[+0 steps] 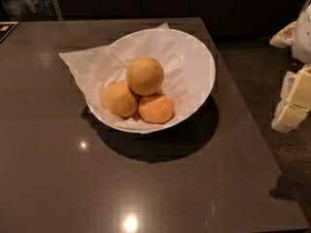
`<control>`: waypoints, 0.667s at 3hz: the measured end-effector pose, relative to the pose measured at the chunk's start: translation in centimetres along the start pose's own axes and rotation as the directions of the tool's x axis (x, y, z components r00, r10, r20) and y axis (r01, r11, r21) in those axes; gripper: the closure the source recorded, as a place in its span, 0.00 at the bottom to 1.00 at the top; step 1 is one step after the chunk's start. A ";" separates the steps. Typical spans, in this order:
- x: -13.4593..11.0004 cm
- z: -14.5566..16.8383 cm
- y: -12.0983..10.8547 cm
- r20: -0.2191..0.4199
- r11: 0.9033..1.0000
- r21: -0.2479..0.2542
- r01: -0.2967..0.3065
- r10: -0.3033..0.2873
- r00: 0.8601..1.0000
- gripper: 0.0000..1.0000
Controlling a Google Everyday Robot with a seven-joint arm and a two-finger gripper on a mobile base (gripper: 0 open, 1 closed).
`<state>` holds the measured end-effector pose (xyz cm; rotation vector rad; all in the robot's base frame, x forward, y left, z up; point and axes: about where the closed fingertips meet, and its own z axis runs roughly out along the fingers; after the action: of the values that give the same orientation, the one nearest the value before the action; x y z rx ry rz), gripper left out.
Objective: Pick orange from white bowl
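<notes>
The white bowl (197, 62) stands on the dark table, tilted toward me and lined with crinkled white paper (87, 64) that spills over its left rim. Three round fruits lie in it. The orange (145, 75), paler, yellowish and the largest, sits on top of the other two. Two smaller, deeper-orange fruits lie below it, one at the left (119, 99) and one at the right (156, 108). My gripper (294, 103), white and cream, hangs at the right edge of the view, beyond the table's right edge and well apart from the bowl. It holds nothing that I can see.
The glossy dark table (146, 188) runs from the left edge to a right edge near the gripper, with dark speckled floor (257, 76) beyond. Dark cabinets stand behind the table. A small flat object (6, 29) lies at the far left corner.
</notes>
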<state>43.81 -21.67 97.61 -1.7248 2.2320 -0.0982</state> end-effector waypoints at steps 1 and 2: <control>-0.1 -0.1 0.0 0.001 1.000 0.002 0.001 -0.001 1.000 0.00; -1.9 -0.4 -0.2 0.019 0.998 -0.011 0.058 -0.057 0.998 0.00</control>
<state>44.33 -19.98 98.44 -1.7893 2.1745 -0.0821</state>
